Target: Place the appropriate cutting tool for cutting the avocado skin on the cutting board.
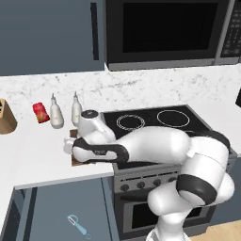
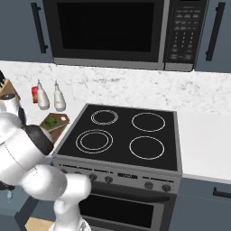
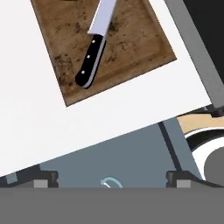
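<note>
The knife [image 3: 92,54] lies flat on the brown cutting board [image 3: 140,43], its dark handle pointing toward the board's near edge and its silver blade running off the top of the hand view. My gripper [image 3: 112,180] hangs above the counter's front edge, open, with nothing between its widely spread fingertips [image 3: 46,179]. In the right base view the avocado [image 2: 50,121] sits as a small green lump on the cutting board [image 2: 62,119]. In the left base view my arm covers most of the cutting board [image 1: 75,162].
A tan knife block [image 1: 5,116], a red packet [image 1: 41,113] and two white bottles [image 1: 56,115] stand at the back of the counter. The black stove [image 1: 155,122] lies right of the board. A light-blue peeler [image 1: 77,225] lies low in front of the cabinet.
</note>
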